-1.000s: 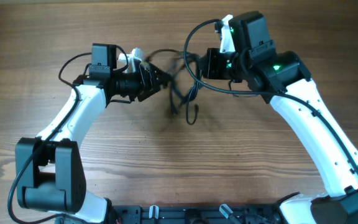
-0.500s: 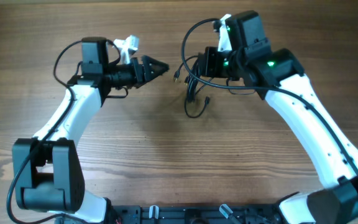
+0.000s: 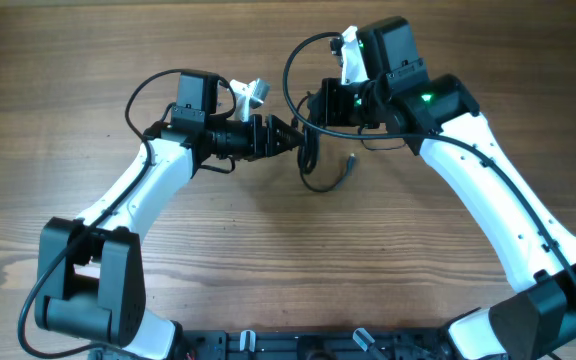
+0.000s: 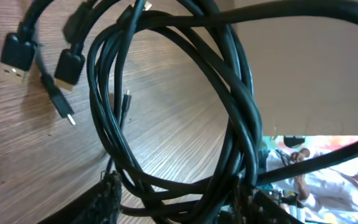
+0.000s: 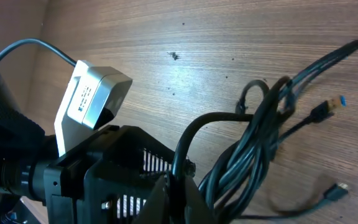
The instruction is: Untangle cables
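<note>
The cables (image 3: 314, 160) are thin black cords bunched in loops, hanging from my right gripper (image 3: 318, 108) above the wooden table, with one plug end (image 3: 349, 163) hanging to the right. In the right wrist view my right gripper (image 5: 180, 194) is shut on a cable strand and the bundle (image 5: 253, 149) trails off to the right. My left gripper (image 3: 293, 135) reaches into the bundle from the left. In the left wrist view its jaws (image 4: 179, 208) stand wide apart with several strands of the loops (image 4: 166, 124) running between them.
Loose plug ends hang above the wooden table (image 3: 268, 250): two USB plugs (image 4: 17, 56) and a small plug (image 4: 70, 117) in the left wrist view, a blue-tipped plug (image 5: 334, 102) in the right wrist view. The left wrist camera housing (image 5: 92, 102) sits close to my right gripper.
My left gripper, clear of the cables half a second ago, has moved right into the bundle with its jaws apart. My right gripper still holds the cables and has shifted slightly left.
</note>
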